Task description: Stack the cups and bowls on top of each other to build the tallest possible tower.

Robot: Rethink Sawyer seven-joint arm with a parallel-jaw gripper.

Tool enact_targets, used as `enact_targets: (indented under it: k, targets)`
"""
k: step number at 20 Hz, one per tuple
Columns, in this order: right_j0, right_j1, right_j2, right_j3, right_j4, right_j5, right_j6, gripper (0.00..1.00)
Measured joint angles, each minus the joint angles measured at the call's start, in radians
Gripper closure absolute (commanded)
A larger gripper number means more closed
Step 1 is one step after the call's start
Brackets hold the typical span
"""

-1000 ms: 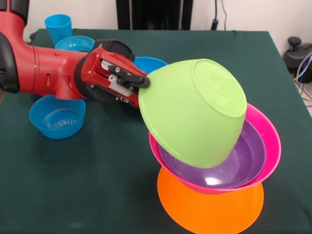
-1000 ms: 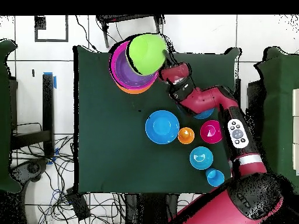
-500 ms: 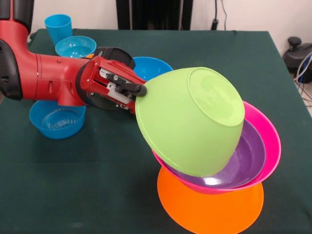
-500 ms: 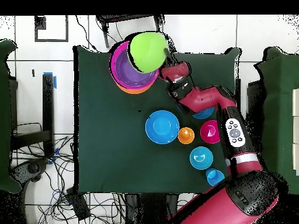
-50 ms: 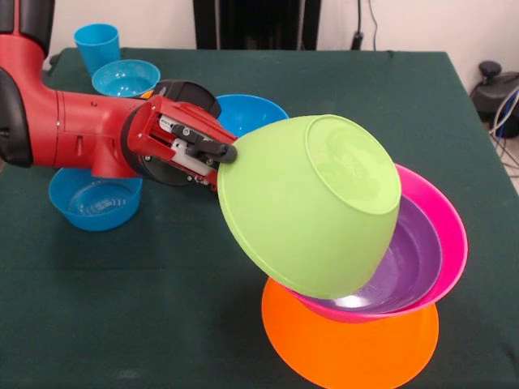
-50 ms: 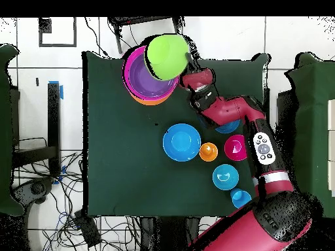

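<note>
Green bowl, tipped, seemingly pinched at its rim by the gripper, hangs over the purple bowl.

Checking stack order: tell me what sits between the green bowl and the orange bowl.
In the front view, the pink bowl with the purple bowl nested inside it sits on the orange bowl, below the tilted green bowl that the gripper grips by its rim.

A green-clothed table carries the orange bowl and blue bowls.
</note>
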Motion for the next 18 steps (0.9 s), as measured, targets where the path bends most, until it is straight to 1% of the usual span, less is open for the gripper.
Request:
enact_targets:
  k: [18]
  targets:
    - [0.000, 0.000, 0.000, -0.039, 0.000, 0.000, 0.000, 1.00]
